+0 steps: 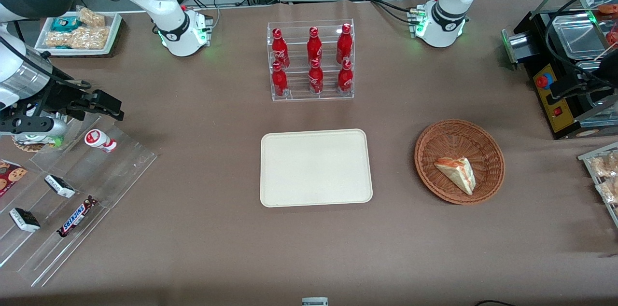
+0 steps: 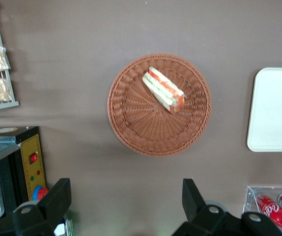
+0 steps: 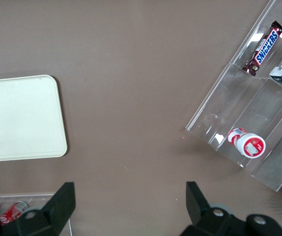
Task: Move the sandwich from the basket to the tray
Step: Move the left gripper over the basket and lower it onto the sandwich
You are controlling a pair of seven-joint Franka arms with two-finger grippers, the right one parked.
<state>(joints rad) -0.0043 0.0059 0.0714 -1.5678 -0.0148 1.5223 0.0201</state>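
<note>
The sandwich (image 1: pixel 456 173) lies in the reddish-brown wicker basket (image 1: pixel 434 138), toward the working arm's end of the table. The cream tray (image 1: pixel 314 168) lies flat beside the basket, with nothing on it. My left gripper (image 1: pixel 562 90) hangs high above the table, farther from the front camera than the basket, open and empty. In the left wrist view the sandwich (image 2: pixel 163 89) shows its red, yellow and green layers in the basket (image 2: pixel 131 129). The gripper (image 2: pixel 126 201) has its fingers wide apart over bare table, clear of the basket. One end of the tray (image 2: pixel 276 108) also shows there.
A clear rack of red bottles (image 1: pixel 311 60) stands farther from the front camera than the tray. A black machine (image 1: pixel 560 98) and a rack of snack packets (image 1: pixel 603 171) stand at the working arm's end. A clear stepped stand (image 1: pixel 72 190) with snacks lies at the parked arm's end.
</note>
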